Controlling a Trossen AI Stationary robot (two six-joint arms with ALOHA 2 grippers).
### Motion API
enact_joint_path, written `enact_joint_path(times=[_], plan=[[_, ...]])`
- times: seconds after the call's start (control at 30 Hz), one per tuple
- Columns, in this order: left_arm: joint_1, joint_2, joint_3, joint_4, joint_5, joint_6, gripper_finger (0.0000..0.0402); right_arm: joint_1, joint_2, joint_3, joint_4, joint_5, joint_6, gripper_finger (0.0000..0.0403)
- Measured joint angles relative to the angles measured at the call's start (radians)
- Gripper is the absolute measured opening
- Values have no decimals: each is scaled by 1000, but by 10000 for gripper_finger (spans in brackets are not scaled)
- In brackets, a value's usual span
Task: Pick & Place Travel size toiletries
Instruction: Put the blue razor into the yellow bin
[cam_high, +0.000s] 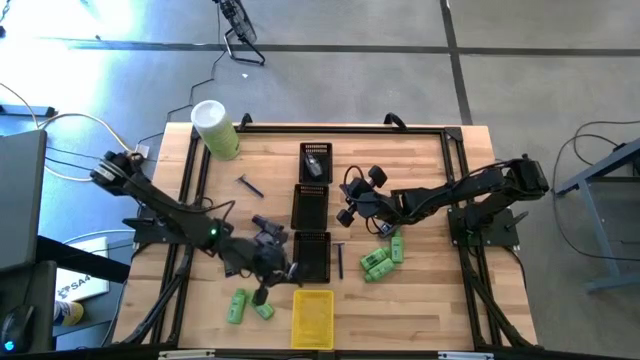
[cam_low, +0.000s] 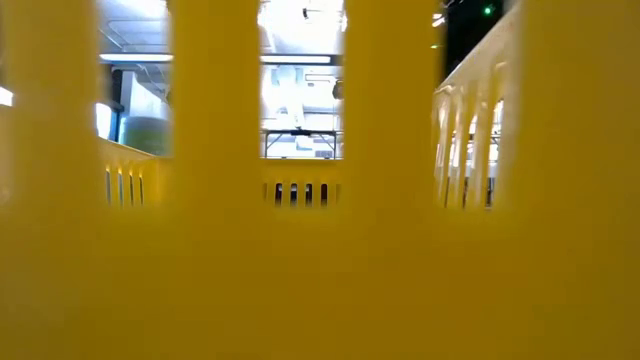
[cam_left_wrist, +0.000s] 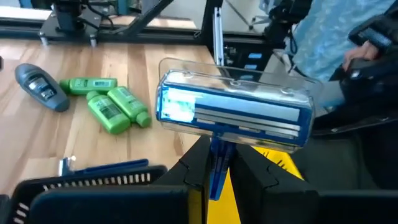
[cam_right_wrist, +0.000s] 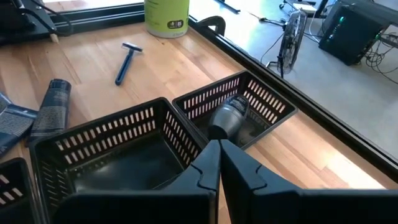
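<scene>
- The left gripper (cam_left_wrist: 214, 163) is clamped on the blue handle of a razor (cam_left_wrist: 233, 112) whose clear-capped head faces the wrist camera; in the high view it hangs near the front of the table, beside the nearest black tray (cam_high: 313, 257) and just behind the yellow tray (cam_high: 312, 318)
- The right gripper (cam_right_wrist: 219, 163) is fully shut and holds nothing — it hovers over the wood beside the middle black tray (cam_right_wrist: 118, 155), next to the far tray (cam_right_wrist: 261, 102) with a grey oval piece (cam_right_wrist: 227, 118) inside
- Green bottles (cam_high: 382, 260) lie loose on the wood by the right arm, two more (cam_high: 248, 305) near the left
- Risk: the thin handle could twist or slip in the pinch, so the razor might land on a tray wall rather than inside
- Risk: both arms work close to the tray row — they could collide
</scene>
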Motion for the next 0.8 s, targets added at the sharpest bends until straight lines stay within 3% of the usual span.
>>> enact_joint_path(times=[0.4, 0.8], plan=[[-34, 170, 0, 54, 1, -117, 39, 1, 0, 0, 1, -3, 22, 5], [-34, 319, 0, 249, 109, -154, 39, 1, 5, 0, 1, -3, 28, 5]])
